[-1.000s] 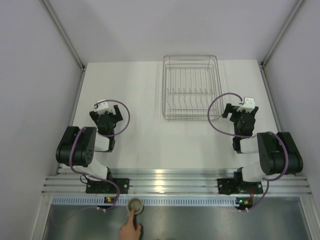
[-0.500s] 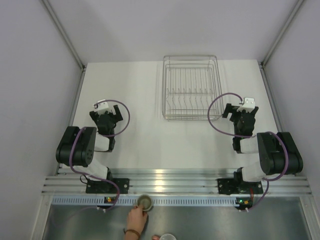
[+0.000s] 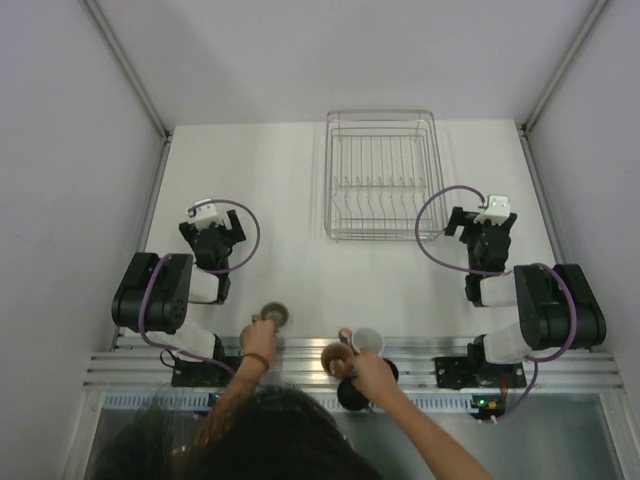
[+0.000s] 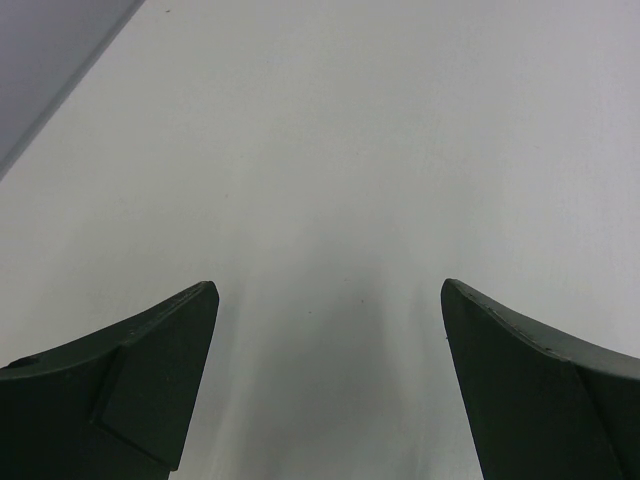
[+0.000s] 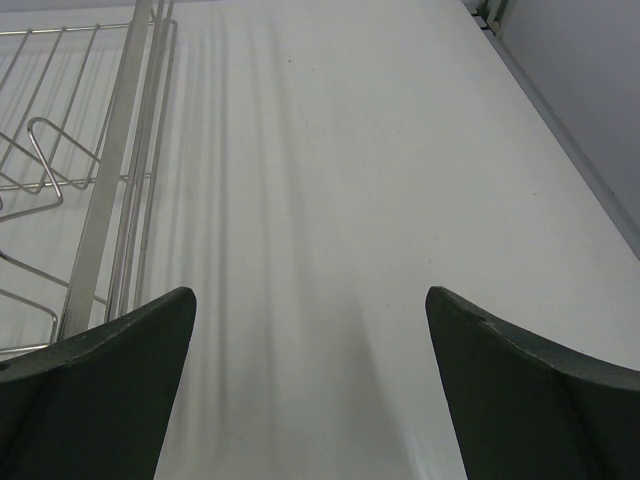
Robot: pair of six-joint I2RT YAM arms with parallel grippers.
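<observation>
Both arms rest folded back near their bases. My left gripper hangs open over bare white table, holding nothing. My right gripper is open and empty too, just right of the wire dish rack, whose side wires show at the left of the right wrist view. At the near edge a person reaches in. One hand sets a greenish cup on the table near the left arm's base. The other hand holds a brown cup and a white cup.
The person's head and dark hair fill the bottom of the top view, arms stretched over the metal rail. Grey walls close in the white table on the left, right and back.
The person has leaned in from below the rail: the hand with the greenish cup moved up onto the table, and a second hand with two cups appeared. Neither arm moved.
</observation>
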